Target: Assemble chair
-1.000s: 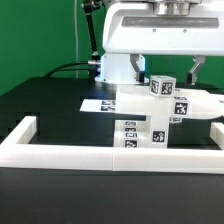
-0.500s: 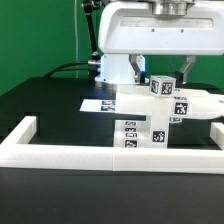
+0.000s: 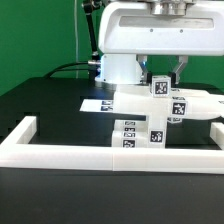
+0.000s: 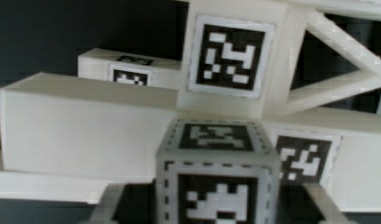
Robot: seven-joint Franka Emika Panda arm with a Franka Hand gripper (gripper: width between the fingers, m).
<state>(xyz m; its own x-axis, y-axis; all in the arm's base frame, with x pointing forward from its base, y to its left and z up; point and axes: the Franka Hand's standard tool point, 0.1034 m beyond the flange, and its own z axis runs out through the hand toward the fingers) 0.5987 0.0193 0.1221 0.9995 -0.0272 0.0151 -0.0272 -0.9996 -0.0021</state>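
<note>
The chair [image 3: 140,118] stands partly built in the middle of the black table, a cluster of white blocky pieces with square tags. At its top sits a small tagged block [image 3: 161,87]. My gripper [image 3: 162,78] comes straight down over it, with one finger pressed against each side, shut on the block. In the wrist view the same block [image 4: 219,165] fills the lower middle, with dark fingers [image 4: 130,198] flanking it. Behind it lie a broad white piece [image 4: 80,115] and a tagged bar [image 4: 231,45].
A long white border frame [image 3: 60,152] runs along the front and up the exterior view's left side. The marker board [image 3: 97,104] lies flat behind the chair. A black cable [image 3: 70,68] trails at the back left, before a green backdrop.
The two fingers have come inward from wide apart and now press on the sides of the top block. The top block has turned and the chair pieces have shifted slightly left in the exterior view.
</note>
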